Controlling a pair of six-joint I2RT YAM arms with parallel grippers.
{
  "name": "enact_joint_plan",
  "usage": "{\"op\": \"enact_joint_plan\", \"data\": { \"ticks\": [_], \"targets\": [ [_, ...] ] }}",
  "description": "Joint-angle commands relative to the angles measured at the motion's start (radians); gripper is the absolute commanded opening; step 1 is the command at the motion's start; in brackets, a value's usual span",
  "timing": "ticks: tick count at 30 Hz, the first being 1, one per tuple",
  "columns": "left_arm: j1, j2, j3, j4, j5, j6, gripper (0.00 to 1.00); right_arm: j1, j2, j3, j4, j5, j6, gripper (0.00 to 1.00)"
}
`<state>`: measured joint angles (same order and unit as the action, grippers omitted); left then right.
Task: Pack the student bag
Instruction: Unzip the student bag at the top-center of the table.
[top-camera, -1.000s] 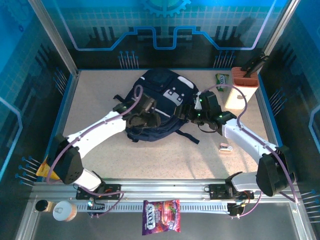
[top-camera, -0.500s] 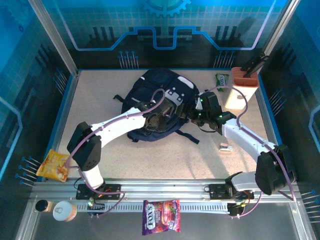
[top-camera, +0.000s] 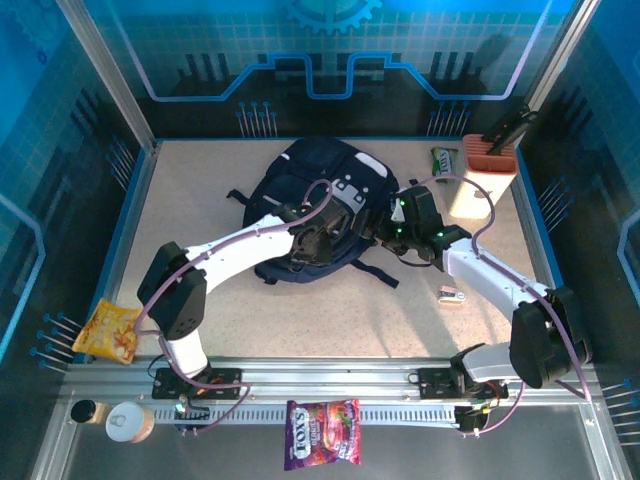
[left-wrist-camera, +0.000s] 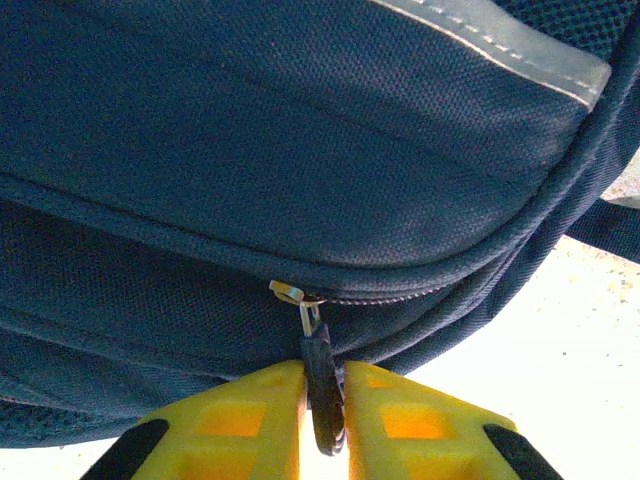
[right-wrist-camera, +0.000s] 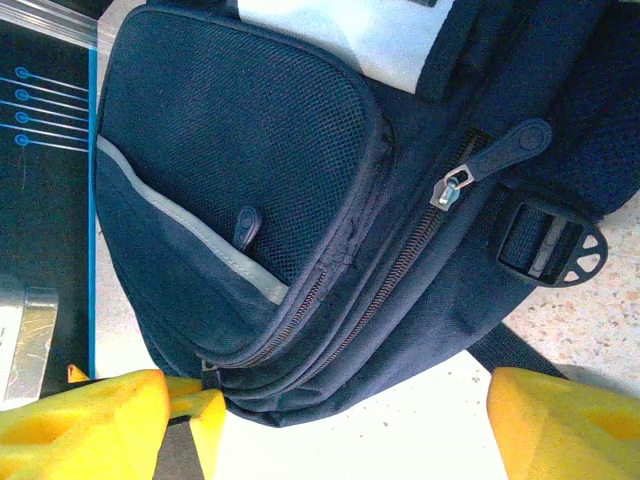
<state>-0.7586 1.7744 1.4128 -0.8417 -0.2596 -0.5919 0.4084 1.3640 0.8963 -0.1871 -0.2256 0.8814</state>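
Speckled tabletop (top-camera: 190, 210), student bag (top-camera: 320, 185) lying mid-table, my left gripper (left-wrist-camera: 322, 385) pinching its zipper pull (left-wrist-camera: 318, 350), right gripper (right-wrist-camera: 350, 425) spread wide at the bag's corner: looks like the unzip step, next needs a steady pull along the track.

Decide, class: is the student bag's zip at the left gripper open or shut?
Shut where it shows: the teeth beside the slider are meshed, pull tab pinched by the left gripper. Left of the slider, cannot tell.
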Motion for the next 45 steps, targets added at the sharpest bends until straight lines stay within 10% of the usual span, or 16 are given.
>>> {"op": "enact_joint_plan", "data": {
  "ticks": [1, 8, 22, 45],
  "targets": [
    [-0.006, 0.021, 0.023, -0.026, -0.034, 0.011, 0.18, -0.014, 0.008, -0.045, 0.064, -0.028, 0.06, 0.81],
    [0.001, 0.027, 0.026, -0.013, -0.032, 0.036, 0.0, -0.001, 0.021, -0.078, 0.117, -0.029, 0.163, 0.77],
    [-0.003, -0.066, -0.008, 0.198, 0.281, 0.093, 0.0, 0.103, 0.152, -0.027, 0.235, 0.006, 0.51, 0.63],
    [-0.004, -0.033, 0.007, 0.173, 0.256, 0.15, 0.0, 0.121, 0.121, -0.023, 0.161, 0.089, 0.526, 0.48]
  ]
}}
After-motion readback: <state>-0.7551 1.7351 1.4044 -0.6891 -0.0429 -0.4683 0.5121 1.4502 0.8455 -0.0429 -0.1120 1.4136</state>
